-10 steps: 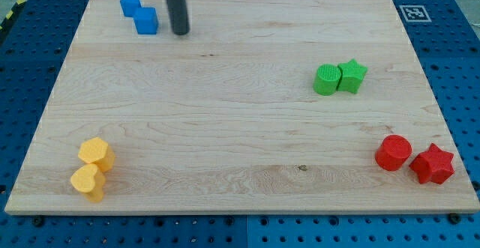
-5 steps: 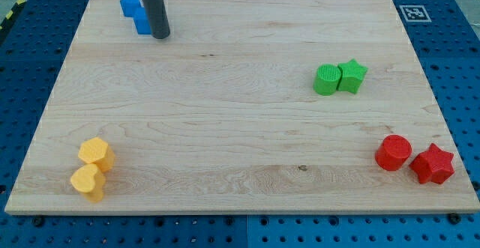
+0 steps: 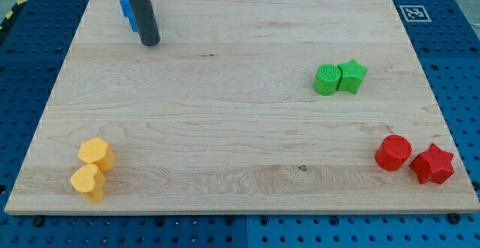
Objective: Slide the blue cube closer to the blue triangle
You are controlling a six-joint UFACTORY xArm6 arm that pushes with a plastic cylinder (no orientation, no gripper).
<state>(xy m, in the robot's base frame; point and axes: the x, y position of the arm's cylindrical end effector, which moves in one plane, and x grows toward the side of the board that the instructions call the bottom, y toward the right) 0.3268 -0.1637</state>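
Blue cube (image 3: 133, 19) and blue triangle (image 3: 124, 6) are lying by the wooden board's (image 3: 240, 128) top edge near its left corner, and are being largely hidden by the rod, so whether they are touching cannot be told. My tip (image 3: 150, 43) is resting just below and right of the cube. No pincer is fitted, so nothing is being clamped. The push is judged best made gently up and leftward, keeping contact centred so the cube is not being spun aside. The rod is pointing straight down, its upper end only appearing to tilt toward the view's left.
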